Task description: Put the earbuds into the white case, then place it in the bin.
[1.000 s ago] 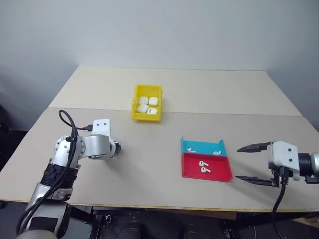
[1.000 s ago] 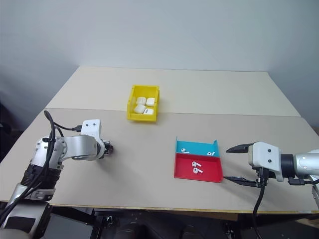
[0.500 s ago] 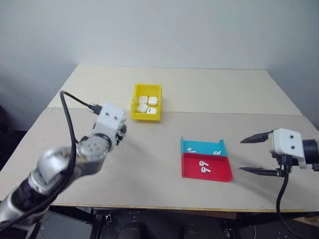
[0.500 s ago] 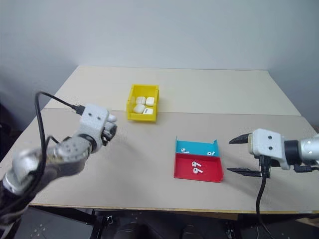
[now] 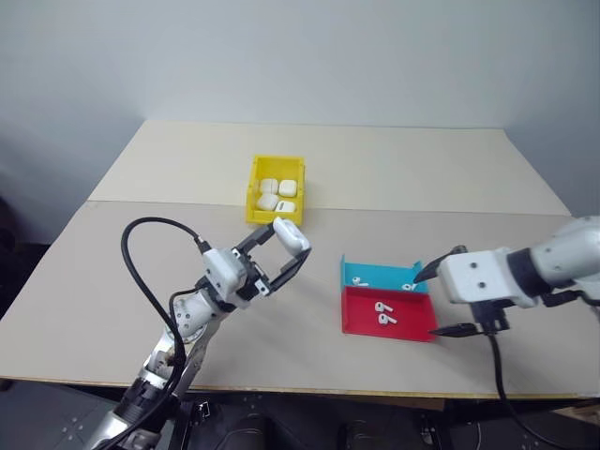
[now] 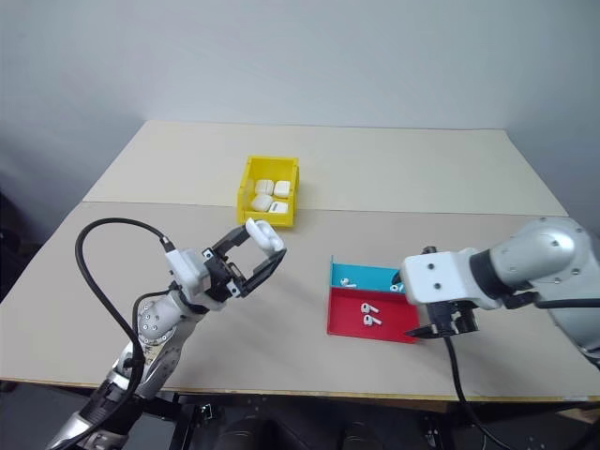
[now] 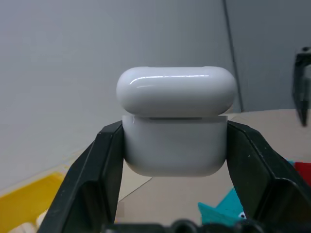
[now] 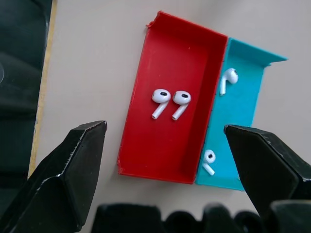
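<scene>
1. While the left end effector is pinching the white earbud case by its lower half between both black fingers, it is holding the case raised above the tabletop, lid uppermost and open, apparently presenting it for loading.
2. Over the trays, the right end effector is hanging with its fingers spread wide and gripping nothing, pointing down at the red tray, seemingly lining up on a pickup.
3. Two earbuds are lying side by side in the red tray, and two more are sitting well apart in the adjoining teal tray.
4. Farther back on the tabletop, the yellow bin is already holding several white cases, waiting to receive this one once filled.
</scene>
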Action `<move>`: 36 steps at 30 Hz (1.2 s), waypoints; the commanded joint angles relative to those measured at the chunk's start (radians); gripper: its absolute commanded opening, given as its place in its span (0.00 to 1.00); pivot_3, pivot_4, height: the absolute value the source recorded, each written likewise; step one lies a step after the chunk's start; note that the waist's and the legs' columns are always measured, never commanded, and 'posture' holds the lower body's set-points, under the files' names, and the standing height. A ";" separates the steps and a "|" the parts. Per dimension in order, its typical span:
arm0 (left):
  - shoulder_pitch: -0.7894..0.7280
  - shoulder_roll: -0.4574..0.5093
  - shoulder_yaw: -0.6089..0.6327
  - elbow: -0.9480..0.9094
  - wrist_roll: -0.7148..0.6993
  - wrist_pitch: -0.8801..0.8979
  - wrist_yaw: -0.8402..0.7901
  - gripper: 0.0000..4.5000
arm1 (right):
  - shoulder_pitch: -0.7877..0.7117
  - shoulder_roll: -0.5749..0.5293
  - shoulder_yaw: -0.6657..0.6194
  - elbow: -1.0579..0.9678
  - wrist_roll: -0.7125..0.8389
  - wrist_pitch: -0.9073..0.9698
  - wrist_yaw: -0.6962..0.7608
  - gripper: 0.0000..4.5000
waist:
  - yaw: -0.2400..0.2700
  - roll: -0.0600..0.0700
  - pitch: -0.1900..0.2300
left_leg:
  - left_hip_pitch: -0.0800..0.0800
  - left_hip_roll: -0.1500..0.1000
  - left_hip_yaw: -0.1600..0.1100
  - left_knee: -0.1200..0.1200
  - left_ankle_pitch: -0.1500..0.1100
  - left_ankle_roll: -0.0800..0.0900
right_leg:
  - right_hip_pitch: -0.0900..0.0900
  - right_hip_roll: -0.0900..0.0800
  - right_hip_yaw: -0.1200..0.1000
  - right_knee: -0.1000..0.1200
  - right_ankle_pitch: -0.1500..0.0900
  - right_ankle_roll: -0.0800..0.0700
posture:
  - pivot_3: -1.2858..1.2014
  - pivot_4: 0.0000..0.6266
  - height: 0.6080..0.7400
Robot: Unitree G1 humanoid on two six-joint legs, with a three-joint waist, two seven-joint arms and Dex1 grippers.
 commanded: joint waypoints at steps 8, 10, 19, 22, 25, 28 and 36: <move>0.080 -0.110 0.130 0.068 -0.204 -0.015 -0.434 0.62 | -0.113 0.084 0.148 -0.073 -0.108 0.172 0.002 1.00 | -0.014 0.000 0.000 | -0.001 0.000 -0.002 0.003 -0.001 0.002 | 0.001 0.000 0.000 0.001 0.001 0.001 | 0.52 0.24 1.00; 0.105 -0.118 0.144 0.072 -0.210 -0.005 -0.481 0.62 | -0.143 0.110 0.182 -0.058 -0.138 0.180 0.001 0.91 | -0.018 0.000 0.000 | 0.000 0.000 -0.003 0.003 -0.001 0.002 | 0.001 0.000 -0.001 0.001 0.001 0.001 | 0.52 0.24 1.00; 0.144 -0.145 0.180 0.024 -0.161 0.015 -0.514 0.62 | -0.212 0.200 0.307 0.001 -0.274 0.225 0.000 0.75 | -0.024 0.001 0.000 | 0.000 0.000 -0.007 0.003 -0.001 0.002 | 0.001 0.000 0.000 0.001 0.001 0.001 | 0.52 0.24 1.00; 0.158 -0.150 0.189 0.000 -0.152 0.024 -0.515 0.62 | -0.224 0.225 0.328 0.017 -0.303 0.245 0.002 0.75 | -0.025 0.001 0.000 | 0.000 0.001 -0.008 0.003 -0.001 0.002 | 0.000 0.000 0.000 0.002 0.001 0.001 | 0.52 0.24 1.00; 0.166 -0.156 0.192 -0.019 -0.140 0.027 -0.509 0.62 | -0.230 0.237 0.348 0.033 -0.327 0.251 0.013 0.75 | -0.025 0.001 0.000 | 0.000 0.001 -0.008 0.003 -0.001 0.002 | 0.000 0.001 0.000 0.002 0.001 0.001 | 0.52 0.24 1.00; 0.171 -0.161 0.197 -0.025 -0.127 0.029 -0.504 0.62 | -0.230 0.249 0.364 0.054 -0.355 0.253 0.011 0.67 | -0.025 0.001 0.000 | 0.000 0.001 -0.008 0.003 -0.001 0.002 | 0.000 0.001 0.000 0.002 0.001 0.001 | 0.52 0.24 1.00; 0.185 -0.163 0.203 -0.045 -0.113 0.038 -0.493 0.62 | -0.222 0.282 0.378 0.068 -0.385 0.266 0.009 0.63 | -0.025 0.001 0.000 | 0.000 0.001 -0.008 0.003 -0.001 0.002 | 0.000 0.001 0.000 0.002 0.001 0.001 | 0.52 0.24 1.00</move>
